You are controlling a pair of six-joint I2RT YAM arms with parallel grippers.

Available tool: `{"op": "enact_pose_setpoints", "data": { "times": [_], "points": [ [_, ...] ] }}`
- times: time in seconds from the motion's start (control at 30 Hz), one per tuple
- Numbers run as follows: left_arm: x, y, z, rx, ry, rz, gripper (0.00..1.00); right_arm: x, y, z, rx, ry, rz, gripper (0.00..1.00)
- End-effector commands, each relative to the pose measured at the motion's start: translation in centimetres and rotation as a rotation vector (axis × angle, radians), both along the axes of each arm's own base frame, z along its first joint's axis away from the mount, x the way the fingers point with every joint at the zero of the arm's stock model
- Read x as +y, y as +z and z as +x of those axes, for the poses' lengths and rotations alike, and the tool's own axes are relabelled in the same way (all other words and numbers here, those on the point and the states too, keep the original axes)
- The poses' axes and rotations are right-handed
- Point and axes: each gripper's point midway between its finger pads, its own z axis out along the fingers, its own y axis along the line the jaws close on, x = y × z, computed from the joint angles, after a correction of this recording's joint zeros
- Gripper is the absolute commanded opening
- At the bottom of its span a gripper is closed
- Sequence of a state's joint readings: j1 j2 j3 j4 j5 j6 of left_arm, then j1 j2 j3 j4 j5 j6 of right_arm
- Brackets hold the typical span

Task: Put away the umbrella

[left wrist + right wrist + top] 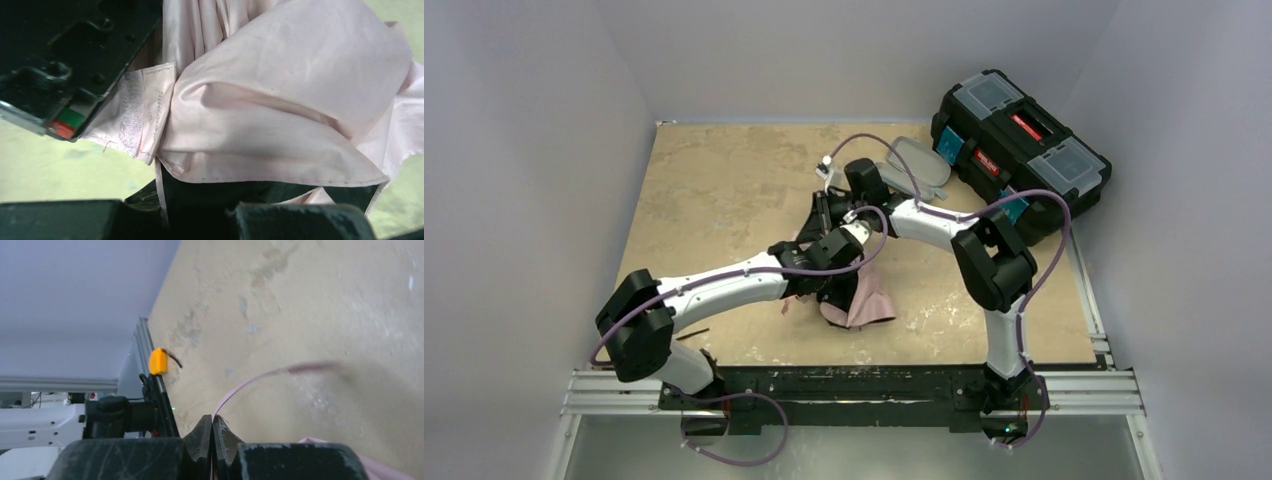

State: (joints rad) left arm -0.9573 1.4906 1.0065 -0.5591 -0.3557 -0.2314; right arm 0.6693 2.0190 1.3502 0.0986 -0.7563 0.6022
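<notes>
Top: umbrella (864, 300) lies crumpled on the surface (724, 190), centre toward 6 o'clock. Left hand (826, 282) sits on its 10 o'clock edge.
Left wrist: pink canopy fills the view from 12 to 4 o'clock and black lining runs between the fingers. Can't tell if it's clamped.
Right wrist: right hand (212, 434) is pressed together, pinching the umbrella's thin pink strap (260, 376), which arcs off to 2 o'clock.

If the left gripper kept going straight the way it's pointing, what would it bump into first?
The umbrella: its pale pink cloth fills the left wrist view right ahead of the left gripper. It looks very close, maybe already touching, but depth is hard to judge.
</notes>
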Motion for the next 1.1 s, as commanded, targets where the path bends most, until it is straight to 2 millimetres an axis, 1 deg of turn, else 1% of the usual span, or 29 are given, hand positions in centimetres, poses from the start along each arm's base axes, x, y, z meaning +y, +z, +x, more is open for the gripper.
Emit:
{"op": "enact_pose_setpoints", "data": {
  "times": [0.0, 0.07, 0.13, 0.17, 0.3, 0.43, 0.5, 0.6, 0.67, 0.73, 0.77, 0.87, 0.93, 0.97, 1.03, 1.07],
  "points": [
    [3.8, 6.7, 3.1, -0.302, 0.107, 0.244, 0.0, 0.7, 7.1, 1.3, -0.105, 0.002, 0.084, 0.0],
    [3.6, 6.8, 3.2, -0.34, 0.114, 0.296, 0.0, 0.4, 7.6, 1.4, -0.119, -0.01, 0.087, 0.0],
    [3.1, 5.2, 2.9, -0.337, 0.112, 0.351, 0.0, -0.4, 7.1, 1.1, -0.123, -0.02, 0.083, 0.0],
    [2.9, 4.3, 2.6, -0.331, 0.113, 0.365, 0.0, -0.9, 6.6, 1.1, -0.125, -0.028, 0.081, 0.0],
    [1.2, -0.2, 1.4, -0.287, 0.106, 0.393, 0.0, -2.6, 2.4, -0.6, -0.061, -0.029, 0.045, 0.0],
    [-0.7, -4.0, 0.1, -0.248, 0.104, 0.394, 0.0, -3.4, -1.4, -2.1, -0.001, -0.026, 0.028, 0.0],
    [-1.5, -5.4, -0.7, -0.235, 0.096, 0.4, 0.0, -3.8, -3.5, -2.7, 0.038, -0.029, 0.009, 0.0],
    [-2.3, -7.2, -1.8, -0.213, 0.078, 0.416, 0.0, -4.3, -5.7, -3.5, 0.081, -0.037, -0.013, 0.0],
    [-2.5, -8.3, -2.5, -0.182, 0.065, 0.417, 0.0, -4.8, -7.1, -4.2, 0.107, -0.044, -0.03, 0.0],
    [-2.9, -9.4, -3.4, -0.132, 0.034, 0.397, 0.1, -5.2, -8.1, -4.8, 0.124, -0.05, -0.038, 0.0],
    [-3.4, -9.9, -4.0, -0.096, 0.012, 0.367, 0.15, -5.5, -8.7, -5.2, 0.134, -0.051, -0.043, 0.0],
    [-3.9, -10.1, -5.1, -0.039, -0.031, 0.323, 0.33, -6.1, -10.0, -6.0, 0.155, -0.053, -0.058, 0.0],
    [-4.2, -9.5, -5.7, -0.011, -0.063, 0.287, 0.45, -6.4, -10.6, -6.4, 0.162, -0.053, -0.068, 0.0],
    [-4.3, -8.9, -5.8, -0.009, -0.075, 0.276, 0.49, -6.5, -10.9, -6.5, 0.163, -0.051, -0.073, 0.0],
    [-4.7, -7.4, -6.0, -0.002, -0.098, 0.237, 0.57, -6.6, -11.2, -6.6, 0.162, -0.047, -0.077, 0.0],
    [-5.0, -6.2, -6.0, -0.007, -0.109, 0.211, 0.6, -6.7, -11.3, -6.6, 0.162, -0.046, -0.079, 0.0]
  ]
}}
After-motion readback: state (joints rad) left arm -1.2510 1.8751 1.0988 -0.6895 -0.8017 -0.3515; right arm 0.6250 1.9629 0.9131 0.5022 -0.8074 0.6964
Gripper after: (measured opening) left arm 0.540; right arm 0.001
